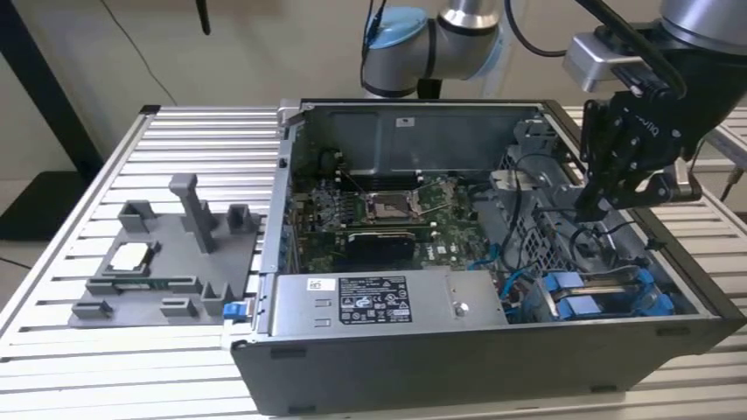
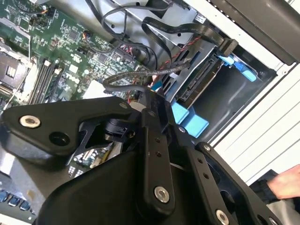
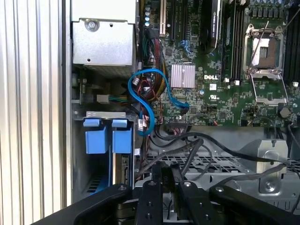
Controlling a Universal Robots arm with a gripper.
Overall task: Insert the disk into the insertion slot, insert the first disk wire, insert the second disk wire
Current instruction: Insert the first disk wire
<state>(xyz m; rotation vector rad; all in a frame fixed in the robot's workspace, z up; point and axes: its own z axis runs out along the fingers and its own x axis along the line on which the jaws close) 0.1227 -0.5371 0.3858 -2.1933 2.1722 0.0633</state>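
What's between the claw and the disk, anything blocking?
Only cables. In the second wrist view they loop across the gap between the claw and the disk. One runs on toward the disk's end. No other obstruction is visible.

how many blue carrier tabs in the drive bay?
2. Side by side in the drive bay: outer tab at the bay's edge, inner tab beside the looped blue cable. More may be hidden deeper in.
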